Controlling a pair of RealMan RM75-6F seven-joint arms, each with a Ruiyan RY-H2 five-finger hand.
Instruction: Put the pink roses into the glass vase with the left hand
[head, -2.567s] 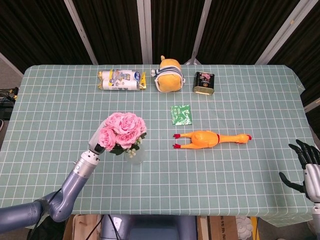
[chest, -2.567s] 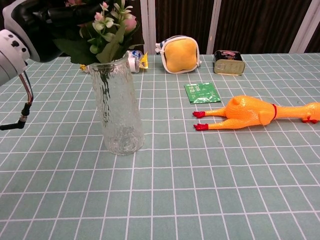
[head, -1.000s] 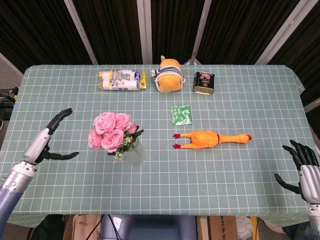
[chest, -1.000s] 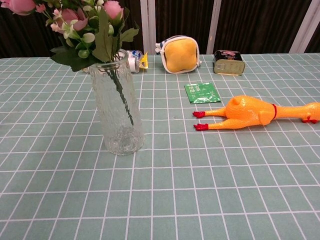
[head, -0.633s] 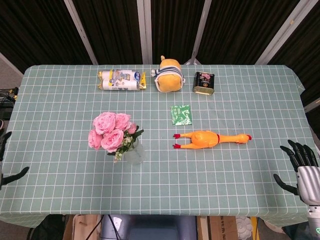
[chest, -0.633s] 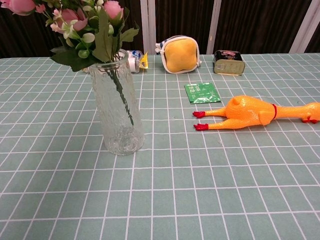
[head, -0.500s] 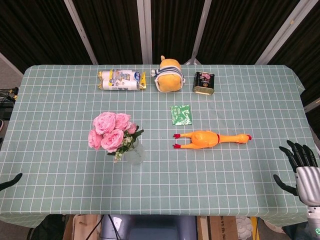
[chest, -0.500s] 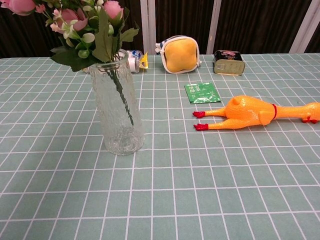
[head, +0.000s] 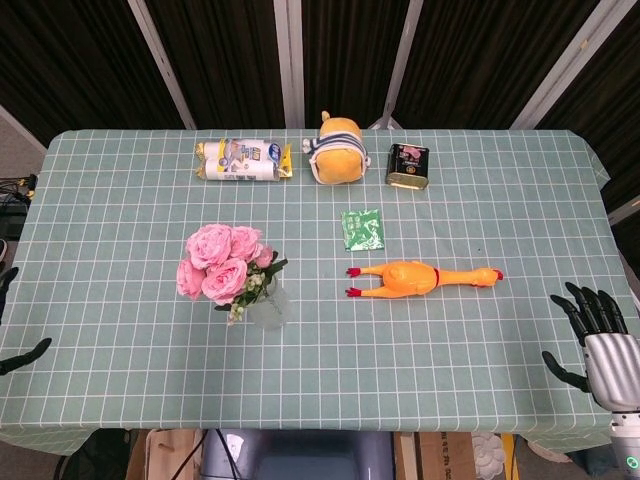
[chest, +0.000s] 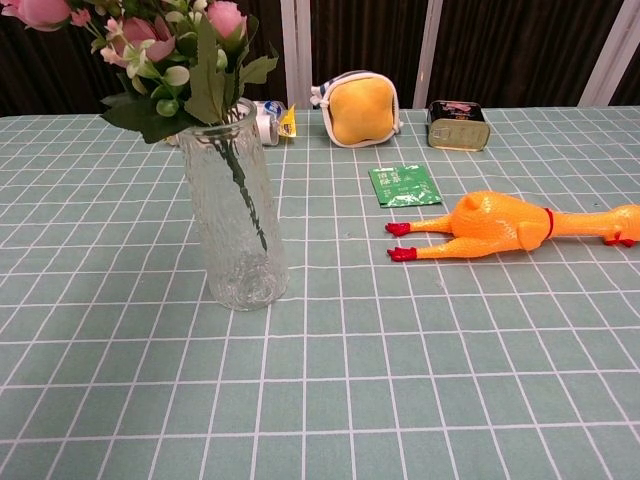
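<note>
The pink roses (head: 218, 262) stand in the glass vase (head: 268, 308), left of the table's middle. In the chest view their stems run down inside the vase (chest: 233, 215) and the blooms (chest: 140, 35) lean left over its rim. Only a few dark fingertips of my left hand (head: 14, 345) show at the far left edge of the head view, spread apart and holding nothing, well clear of the vase. My right hand (head: 595, 335) hovers over the table's right edge with fingers spread, empty.
A yellow rubber chicken (head: 420, 277) lies right of the vase. A green packet (head: 362, 228) is behind it. Along the far edge sit a wrapped snack pack (head: 240, 160), a yellow plush (head: 337, 150) and a dark tin (head: 407, 166).
My left hand let go of the roses and drew back left, off the table to the frame's edge. The roses stay in the vase. My right hand shifted slightly.
</note>
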